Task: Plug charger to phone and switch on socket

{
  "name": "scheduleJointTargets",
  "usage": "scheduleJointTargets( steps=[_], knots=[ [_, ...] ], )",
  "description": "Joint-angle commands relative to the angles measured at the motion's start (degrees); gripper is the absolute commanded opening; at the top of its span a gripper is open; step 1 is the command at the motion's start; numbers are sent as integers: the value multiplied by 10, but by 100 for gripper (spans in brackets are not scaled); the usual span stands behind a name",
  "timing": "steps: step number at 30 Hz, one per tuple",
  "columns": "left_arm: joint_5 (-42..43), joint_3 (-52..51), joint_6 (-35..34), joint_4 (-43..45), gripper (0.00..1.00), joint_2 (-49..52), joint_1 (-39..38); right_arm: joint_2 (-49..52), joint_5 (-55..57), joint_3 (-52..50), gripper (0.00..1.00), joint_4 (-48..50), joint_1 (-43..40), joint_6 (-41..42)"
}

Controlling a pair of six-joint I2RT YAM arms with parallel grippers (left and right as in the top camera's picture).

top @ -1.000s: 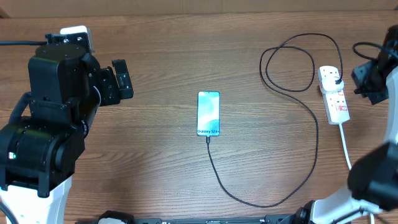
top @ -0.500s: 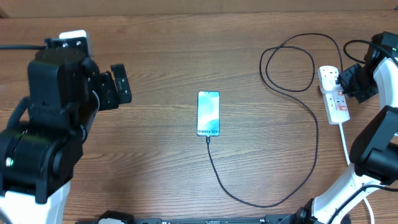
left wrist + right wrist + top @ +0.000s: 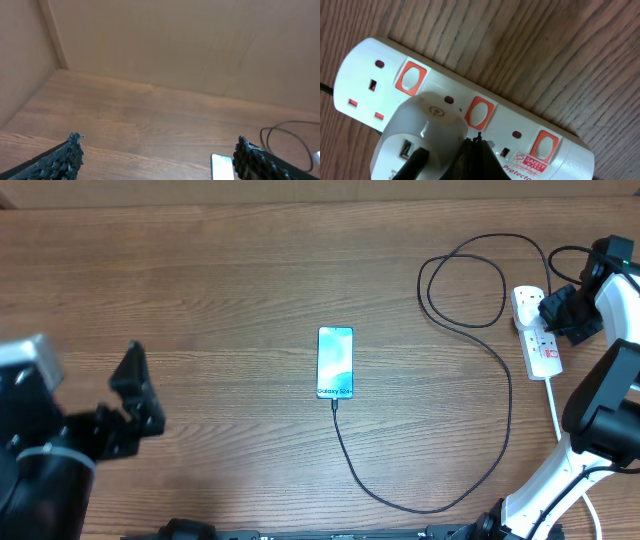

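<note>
Right gripper (image 3: 475, 150) at the power strip (image 3: 545, 352), phone (image 3: 335, 363) cabled up mid-counter (image 3: 220, 270).
Phone lies flat at centre, charger cable (image 3: 511, 395) leaving its 6 o'clock end and looping round to the strip at 3 o'clock. Right gripper fingers together, tip on the strip just beside the middle red switch (image 3: 478, 112), with a white adapter (image 3: 422, 132) seated alongside. Left gripper (image 3: 159, 142) spread wide apart, holding nothing, off at 8 o'clock.

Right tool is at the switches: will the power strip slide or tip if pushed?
The power strip lies flat and low, so tipping seems unlikely. It rests loose on the smooth table, so a sideways push from the right tool would probably slide it. Its white cord may drag slightly.
</note>
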Motion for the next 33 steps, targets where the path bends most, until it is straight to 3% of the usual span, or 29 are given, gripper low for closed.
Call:
scheduleJointTargets(
  steps=[1,13,20,26,33],
  knots=[
    [-8,-1,7,1,100,-33,3,-2,-7,11,4,15,-1,-7],
    [-8,-1,7,-26,100,-117,64,36,-47,11,4,19,1,-23],
    [-8,-1,7,-144,100,-159,67,63,-76,11,4,-3,6,-68],
    [-8,-1,7,-243,100,-209,67,62,-69,17,4,-17,2,-58],
    [-8,-2,7,-243,100,-284,68,62,-69,99,4,-88,-19,-39]
  ],
)
